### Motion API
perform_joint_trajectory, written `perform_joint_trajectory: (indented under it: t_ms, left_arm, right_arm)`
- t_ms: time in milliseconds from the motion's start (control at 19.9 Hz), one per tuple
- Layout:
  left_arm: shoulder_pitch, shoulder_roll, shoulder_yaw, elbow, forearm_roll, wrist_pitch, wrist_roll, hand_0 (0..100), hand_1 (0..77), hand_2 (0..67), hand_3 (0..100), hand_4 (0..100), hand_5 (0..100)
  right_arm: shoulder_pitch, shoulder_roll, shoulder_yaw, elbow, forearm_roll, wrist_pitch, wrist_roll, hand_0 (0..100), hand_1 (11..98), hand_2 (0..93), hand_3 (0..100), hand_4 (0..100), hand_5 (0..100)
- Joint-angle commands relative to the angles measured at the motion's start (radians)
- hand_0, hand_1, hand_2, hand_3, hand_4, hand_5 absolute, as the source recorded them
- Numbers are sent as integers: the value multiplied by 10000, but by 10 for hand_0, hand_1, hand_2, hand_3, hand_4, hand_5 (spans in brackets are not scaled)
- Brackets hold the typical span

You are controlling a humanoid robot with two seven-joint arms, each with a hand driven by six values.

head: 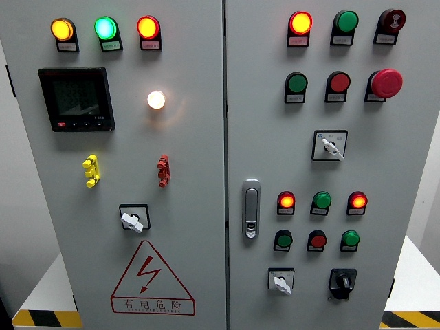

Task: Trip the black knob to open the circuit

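Two grey metal cabinet doors (199, 172) are seen side by side. Three round lit lamps (104, 28) are counted along the top of one door, plus one glowing white lamp (156, 100), one black digital meter (75, 98), one yellow clip (91, 170), one red clip (163, 170) and one red triangular warning sign (151, 278). Three white-handled rotary switches (132, 220) are counted in all, and one black knob (342, 282). One red mushroom button (386, 82) and one chrome door handle (251, 208) are seen.
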Motion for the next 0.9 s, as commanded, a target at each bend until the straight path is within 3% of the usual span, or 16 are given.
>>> perform_joint_trajectory:
  t_ms: [0, 201, 402, 452, 603, 704, 804, 854]
  left_arm:
    - [0, 1, 0, 0, 0, 0, 0, 0, 0, 194, 262, 98, 86]
    - [0, 1, 0, 0, 0, 0, 0, 0, 0, 195, 262, 98, 86]
    - [0, 1, 0, 0, 0, 0, 0, 0, 0, 195, 262, 98, 86]
    - [0, 1, 0, 0, 0, 0, 0, 0, 0, 195, 262, 98, 86]
    - [-16, -14, 0, 0, 0, 0, 0, 0, 0, 195, 262, 98, 86]
    - [0, 1, 0, 0, 0, 0, 0, 0, 0, 195, 262, 98, 86]
    - [-16, 1, 0, 0, 0, 0, 0, 0, 0, 195, 262, 98, 86]
    - [0, 1, 0, 0, 0, 0, 0, 0, 0, 195, 262, 98, 86]
  right_arm:
    - [74, -3, 108, -15, -7, 16, -21, 843, 359, 0, 138, 60, 159]
    - [151, -3, 124, -61, -22, 16, -21, 839, 360, 0, 138, 60, 158]
    - [320, -49, 1074, -31, -541, 92, -236, 835, 362, 0, 138, 59, 158]
    - [381, -34, 1500, -15, -1136, 77, -251, 832, 364, 0, 138, 59, 157]
    - [473, -141, 2806, 61, -2871, 47, -297, 827, 367, 0, 138, 59, 157]
    - [489, -172, 4135, 320, -4019, 16, -542, 825, 368, 0, 138, 59, 157]
    - [489, -126, 5806, 460, -5719, 46, -620, 822, 371, 0, 138, 60, 157]
    - [489, -35, 6514, 582, -6472, 31, -589, 820, 373, 0, 139, 63, 158]
